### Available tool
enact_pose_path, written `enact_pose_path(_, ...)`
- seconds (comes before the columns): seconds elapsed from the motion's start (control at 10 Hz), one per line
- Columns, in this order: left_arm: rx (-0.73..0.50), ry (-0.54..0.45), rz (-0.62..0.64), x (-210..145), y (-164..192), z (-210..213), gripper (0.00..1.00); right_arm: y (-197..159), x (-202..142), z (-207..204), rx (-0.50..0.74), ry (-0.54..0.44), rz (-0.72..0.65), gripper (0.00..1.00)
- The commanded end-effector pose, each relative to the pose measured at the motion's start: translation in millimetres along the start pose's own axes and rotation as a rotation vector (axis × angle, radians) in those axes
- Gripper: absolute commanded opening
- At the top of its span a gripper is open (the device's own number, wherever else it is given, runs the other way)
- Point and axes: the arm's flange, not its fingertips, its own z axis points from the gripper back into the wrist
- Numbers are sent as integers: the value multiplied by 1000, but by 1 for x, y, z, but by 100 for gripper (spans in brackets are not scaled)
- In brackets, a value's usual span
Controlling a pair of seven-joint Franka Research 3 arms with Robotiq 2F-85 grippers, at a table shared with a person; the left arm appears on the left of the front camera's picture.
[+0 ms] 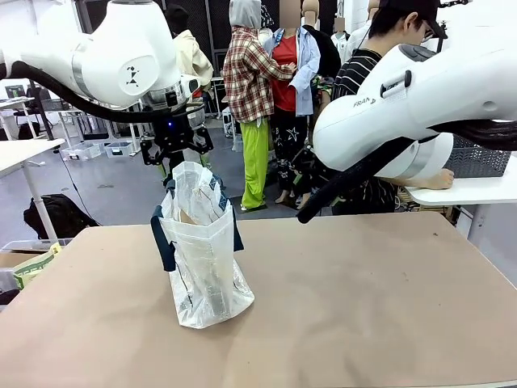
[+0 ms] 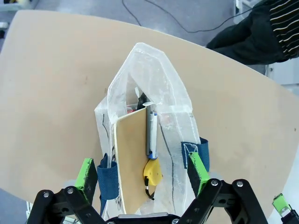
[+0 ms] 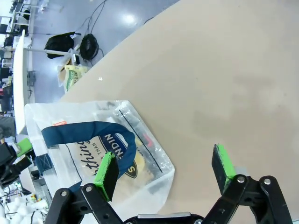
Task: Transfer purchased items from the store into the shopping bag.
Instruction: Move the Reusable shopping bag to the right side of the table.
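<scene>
The shopping bag (image 1: 203, 255) is stood on the worktop (image 1: 363, 299), left of centre. The left gripper (image 2: 145, 179) is spread wide over its mouth; the right gripper (image 3: 166, 170) is wide, empty. Thin, floppy, slippery film is judged; the navy handles (image 3: 88, 135) are best gripped.

Only the upright shopping bag (image 1: 202, 259) obstructs the otherwise bare table (image 1: 371, 299).

**Table + what's on it**

Tan table (image 1: 363, 299), matte, rounded corners. Only thing standing on it: the shopping bag (image 1: 206, 267), upright, left of centre, translucent white w/ navy handles, mouth open; a few packaged goods visible inside.
</scene>
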Motion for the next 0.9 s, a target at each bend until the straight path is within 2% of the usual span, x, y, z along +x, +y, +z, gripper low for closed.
enact_pose_path(0.0,-10,55,6,0,8,-18,100,6,0,-3,-9,7,-20,100)
enact_pose_path(0.3,-28,94,-19,0,2,-32,100,4,0,-3,-12,5,-23,100)
enact_pose_path(0.8,-156,106,-35,1,-8,-34,100,1,0,-4,-1,5,-34,100)
